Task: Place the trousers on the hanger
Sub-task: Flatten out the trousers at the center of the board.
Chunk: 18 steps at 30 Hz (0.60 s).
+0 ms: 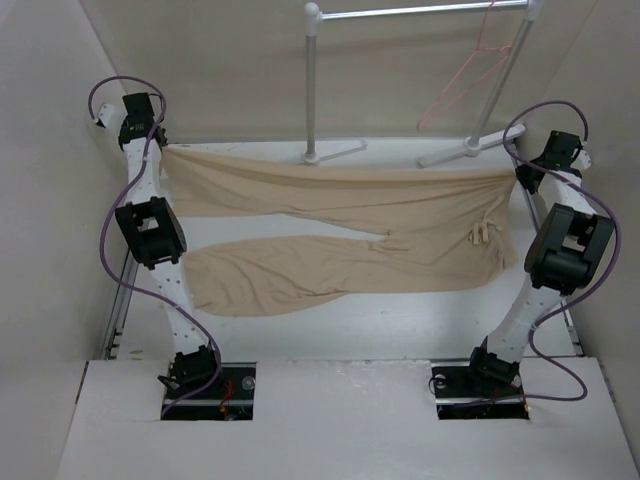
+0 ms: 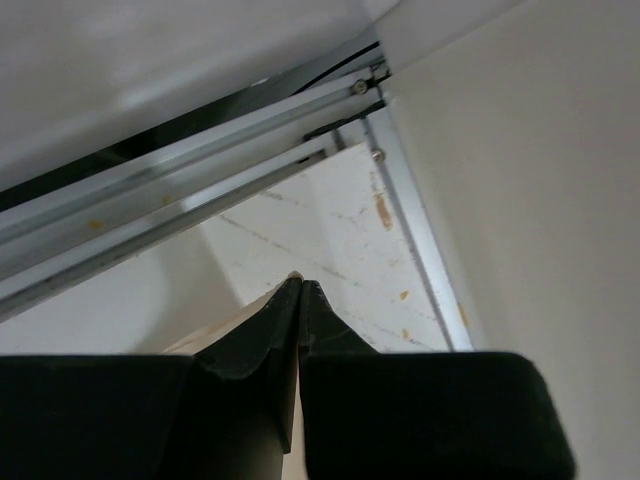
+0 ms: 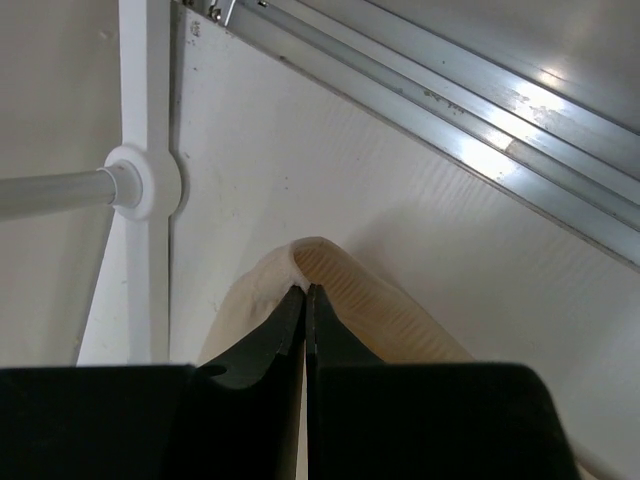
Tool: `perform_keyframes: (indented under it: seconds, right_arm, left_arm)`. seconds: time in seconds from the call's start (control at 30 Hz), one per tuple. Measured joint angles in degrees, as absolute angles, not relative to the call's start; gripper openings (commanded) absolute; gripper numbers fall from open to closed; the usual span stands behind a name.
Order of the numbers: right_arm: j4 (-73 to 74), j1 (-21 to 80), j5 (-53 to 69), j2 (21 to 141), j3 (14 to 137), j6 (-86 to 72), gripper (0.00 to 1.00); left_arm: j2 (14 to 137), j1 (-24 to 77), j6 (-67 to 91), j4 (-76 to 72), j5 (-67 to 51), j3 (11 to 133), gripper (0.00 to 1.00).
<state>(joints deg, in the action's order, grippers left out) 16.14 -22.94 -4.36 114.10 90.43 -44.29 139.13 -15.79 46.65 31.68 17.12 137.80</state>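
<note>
1. Trousers (image 1: 340, 225) of plain beige cloth are spread lengthwise over the far half of the white table (image 1: 400, 330), reaching from near its left edge to near its right edge.
2. The waist end, marked by a knotted drawstring (image 1: 483, 232), is found at the right, and both legs are directed to the left.
3. The farther leg is drawn taut to the far-left corner, where its end is pinched by the left gripper (image 1: 158, 146).
4. The nearer leg is seen lying wrinkled on the table, with its cuff close to the left arm.
5. In the left wrist view the fingers (image 2: 260, 340) are seen pressed together, with a sliver of beige cloth caught at their tips and showing beside them.
6. The far corner of the waist is held by the right gripper (image 1: 520, 176), near the far-right corner of the table.
7. In the right wrist view that gripper's fingers (image 3: 260, 345) are seen pressed together on a raised fold of the cloth, which bulges just beyond the tips.
8. The pinkish-red wire hanger (image 1: 470, 75) is hung, tilted, from the top rail of a white tube garment rack (image 1: 312, 90), toward the rail's right end and well apart from the trousers.
9. The rack's feet are planted at the table's far edge, just beyond the taut far hem of the cloth.
10. Aluminium rails (image 2: 180, 190) are seen along the table's edge in both wrist views.
</note>
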Motion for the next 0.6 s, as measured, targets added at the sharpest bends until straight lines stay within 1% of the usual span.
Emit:
perform_keyframes:
  seconds: [0.17,0.23,0.3,0.33,0.37,0.43,0.5,0.53,0.6]
  right_arm:
    - [17.39,-21.71,-5.67,117.91,94.19,-44.16,0.09]
    - [18.17,-21.43,-5.8,119.83,96.79,-43.97,0.12]
    - [19.05,-21.34,-5.98,121.58,99.11,-43.79,0.18]
    - [19.42,-21.34,-6.09,122.32,100.03,-43.72,0.23]
    - [19.57,-21.34,-6.24,122.89,100.64,-43.72,0.3]
    - [19.92,-21.34,-6.59,123.48,101.21,-43.7,0.47]
    - [20.73,-21.34,-6.81,123.48,101.21,-43.55,0.6]
    - [20.82,-21.34,-6.94,123.44,101.21,-43.46,0.64]
    - [21.17,-21.28,-7.07,123.13,101.16,-43.07,0.69]
  left_arm:
    - [140.11,-14.76,47.05,24.91,18.46,138.47,0.02]
    - [141.78,-14.28,47.16,22.72,18.9,140.14,0.04]
    - [143.24,-13.72,47.29,20.62,19.35,140.88,0.07]
    - [143.7,-13.5,47.4,19.99,19.59,140.88,0.09]
    - [144.33,-13.32,47.48,19.51,19.75,140.88,0.12]
    - [145.18,-13.17,47.62,18.7,19.77,140.75,0.23]
    - [145.45,-13.17,47.7,17.58,19.31,139.68,0.35]
    - [145.45,-13.17,47.72,17.19,18.85,139.02,0.4]
    - [145.21,-13.17,47.66,16.08,17.5,137.53,0.48]
